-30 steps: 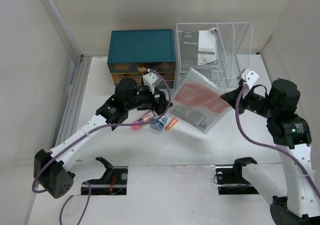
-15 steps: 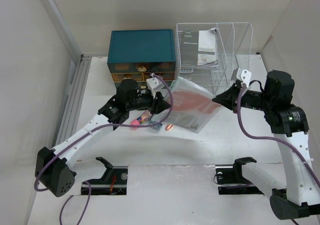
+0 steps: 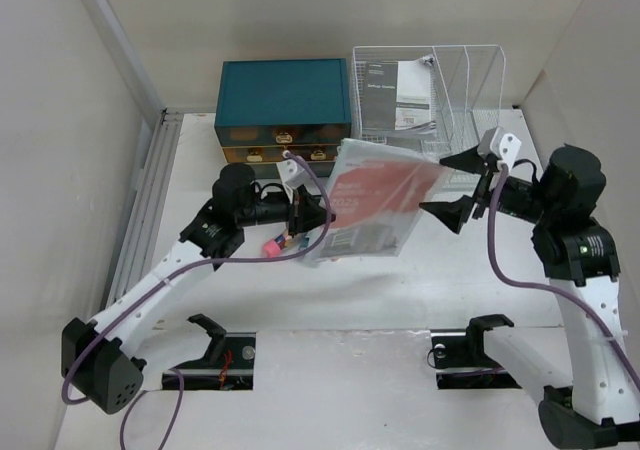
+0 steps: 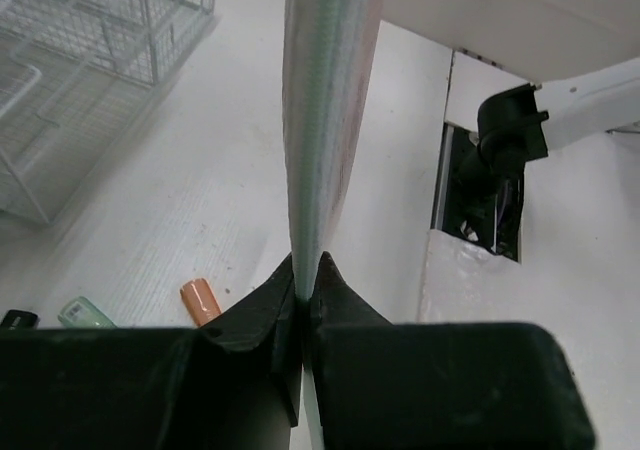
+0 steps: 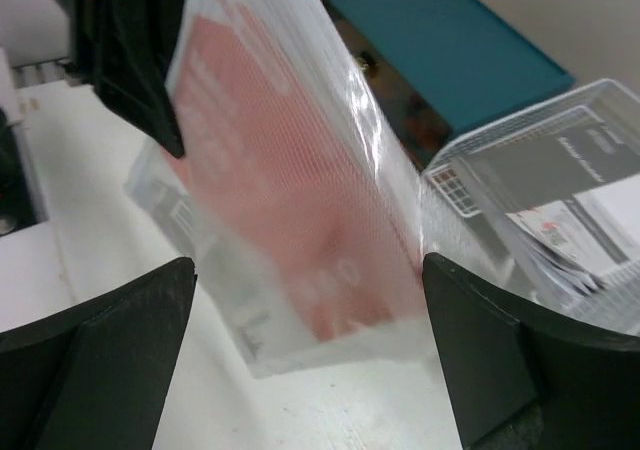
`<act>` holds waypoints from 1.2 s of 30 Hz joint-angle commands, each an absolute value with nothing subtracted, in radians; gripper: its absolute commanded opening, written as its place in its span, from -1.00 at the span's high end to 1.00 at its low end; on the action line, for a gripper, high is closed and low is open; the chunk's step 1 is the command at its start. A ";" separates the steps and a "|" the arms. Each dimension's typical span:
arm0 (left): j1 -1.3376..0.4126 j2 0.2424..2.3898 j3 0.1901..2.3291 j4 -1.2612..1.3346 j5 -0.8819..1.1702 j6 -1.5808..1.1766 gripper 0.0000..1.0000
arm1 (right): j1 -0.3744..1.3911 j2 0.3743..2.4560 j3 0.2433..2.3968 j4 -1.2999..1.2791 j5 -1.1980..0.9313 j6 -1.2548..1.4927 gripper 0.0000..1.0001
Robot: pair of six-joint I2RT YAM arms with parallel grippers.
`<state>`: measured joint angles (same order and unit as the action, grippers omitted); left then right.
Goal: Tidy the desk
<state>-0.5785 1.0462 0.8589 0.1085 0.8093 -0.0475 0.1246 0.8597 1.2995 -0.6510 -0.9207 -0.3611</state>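
1. Left gripper (image 3: 300,217) is pinching shut on the left edge of the red-and-white booklet in a clear plastic sleeve (image 3: 375,202), holding it tilted up off the white table (image 3: 420,290).
2. Right gripper (image 3: 455,186) is gaping wide, fingers flanking the booklet's other edge; contact unclear.
3. Booklet is hanging before the teal drawer box (image 3: 283,90) and the wire file rack (image 3: 470,70).
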 commanded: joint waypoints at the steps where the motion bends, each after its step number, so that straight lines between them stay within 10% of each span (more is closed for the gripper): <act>1: -0.537 0.945 0.877 0.285 0.862 -0.118 1.00 | 0.120 0.773 1.237 -0.422 -0.786 -0.215 -1.00; 17: -0.505 0.913 0.950 0.348 0.945 -0.181 1.00 | 0.086 0.937 1.143 -0.123 -0.899 0.003 -1.00; 29: -0.505 0.956 0.950 0.393 0.966 -0.199 1.00 | 0.077 1.042 1.108 0.160 -1.389 0.186 -0.73; 33: -0.505 0.976 0.950 0.393 0.954 -0.199 1.00 | 0.086 1.031 1.108 0.160 -1.436 0.173 -0.19; 36: -0.505 0.996 0.959 0.402 0.945 -0.199 1.00 | 0.086 1.031 1.108 0.160 -1.436 0.163 0.58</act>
